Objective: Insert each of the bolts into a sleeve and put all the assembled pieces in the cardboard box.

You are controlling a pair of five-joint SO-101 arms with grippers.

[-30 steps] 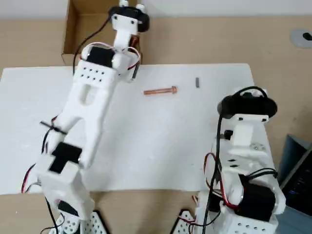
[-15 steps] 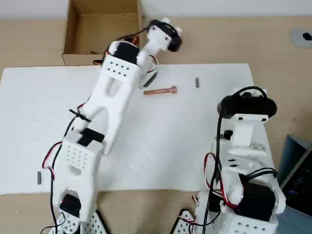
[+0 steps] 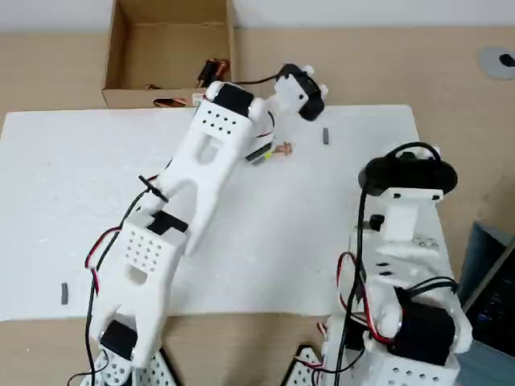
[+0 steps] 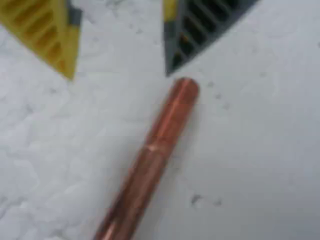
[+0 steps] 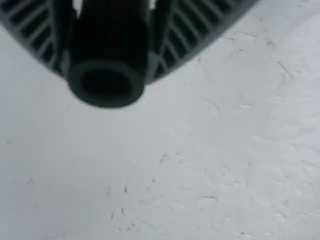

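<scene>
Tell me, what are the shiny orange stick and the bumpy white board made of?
The copper-coloured bolt looks like metal, perhaps copper-plated: smooth with a soft shine. The white board under it seems to be foam: matte, with a pebbly, dented surface.

The left arm [image 3: 201, 153] hides most of the bolt [image 3: 283, 148]; close up its length runs off-frame, and the sleeve [image 5: 106, 82] in the right gripper [image 5: 107, 50] is cropped

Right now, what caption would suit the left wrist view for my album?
Left arm's open jaws poised at the tip of a copper bolt lying on the white sheet.
</scene>
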